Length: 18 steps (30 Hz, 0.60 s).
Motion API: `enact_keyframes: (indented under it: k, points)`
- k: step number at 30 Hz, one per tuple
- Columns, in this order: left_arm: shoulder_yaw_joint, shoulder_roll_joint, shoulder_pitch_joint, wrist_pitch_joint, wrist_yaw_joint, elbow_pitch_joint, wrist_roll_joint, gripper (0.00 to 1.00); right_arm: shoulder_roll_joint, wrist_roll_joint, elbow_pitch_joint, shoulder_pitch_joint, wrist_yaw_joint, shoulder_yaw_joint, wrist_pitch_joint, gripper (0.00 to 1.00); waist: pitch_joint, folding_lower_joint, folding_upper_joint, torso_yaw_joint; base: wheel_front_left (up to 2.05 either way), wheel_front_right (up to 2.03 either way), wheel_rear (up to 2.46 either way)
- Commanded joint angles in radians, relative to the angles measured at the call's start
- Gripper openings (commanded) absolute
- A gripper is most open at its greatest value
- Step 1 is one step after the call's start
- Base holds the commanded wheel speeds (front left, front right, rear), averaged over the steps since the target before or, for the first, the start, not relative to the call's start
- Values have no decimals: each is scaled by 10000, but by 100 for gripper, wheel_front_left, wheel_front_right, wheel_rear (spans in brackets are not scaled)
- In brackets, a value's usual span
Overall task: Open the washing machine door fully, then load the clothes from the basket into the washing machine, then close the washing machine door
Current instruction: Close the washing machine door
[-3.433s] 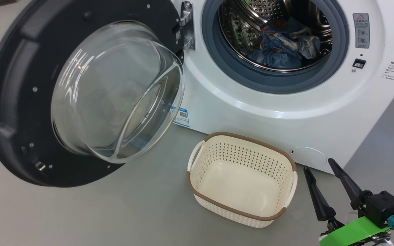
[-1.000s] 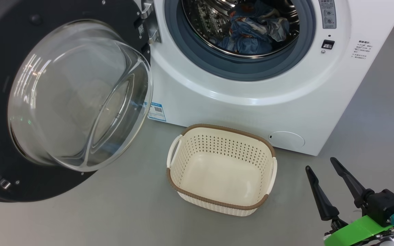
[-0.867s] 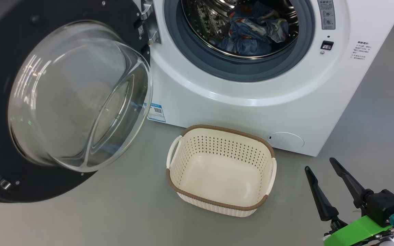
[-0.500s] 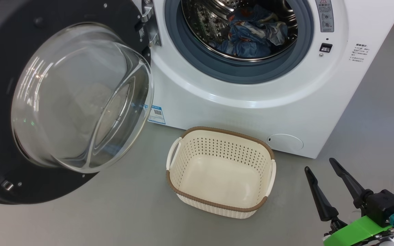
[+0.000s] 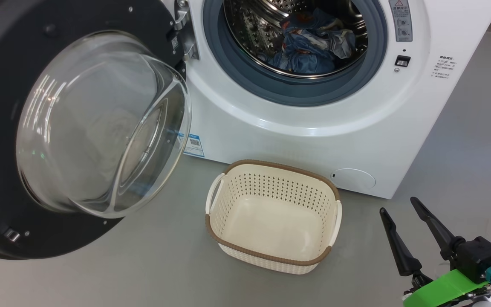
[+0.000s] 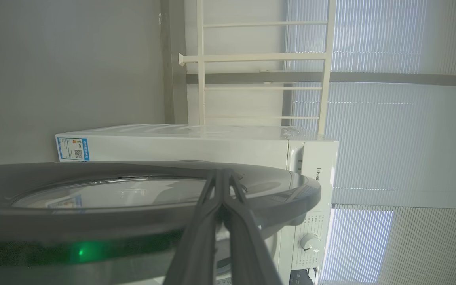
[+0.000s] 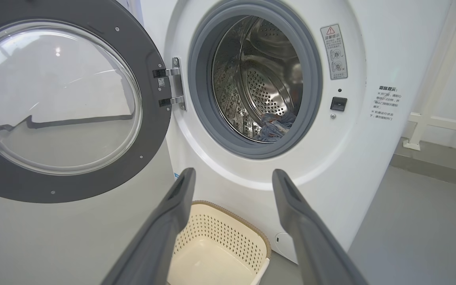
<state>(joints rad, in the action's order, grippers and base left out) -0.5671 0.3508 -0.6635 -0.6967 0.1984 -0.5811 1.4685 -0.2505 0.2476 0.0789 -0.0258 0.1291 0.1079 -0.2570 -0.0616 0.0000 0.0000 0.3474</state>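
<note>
Right hand (image 5: pixel 397 204) agape, empty.

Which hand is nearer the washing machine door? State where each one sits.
Left. The left hand, shut, sits close by the door at its outer rim; contact unclear. The right hand, open, hangs on the far side of the basket, well apart from the door.

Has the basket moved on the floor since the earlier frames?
No. The basket keeps its place just left of the round flap low on the washing machine; the whole head view shifted, so the camera moved.
</note>
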Motion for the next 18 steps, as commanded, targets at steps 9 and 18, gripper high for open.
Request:
enact_keyframes:
  k: [9,18]
  points:
    - [-21,51,190,-105,225,652,62,0,-30,-22,-214,-246,16,165,-48,100,79,0,0,-78,0,0,0]
    - [82,4,327,-205,350,857,-20,0,11,4,-218,-228,16,156,-48,100,152,0,0,-171,0,0,0]
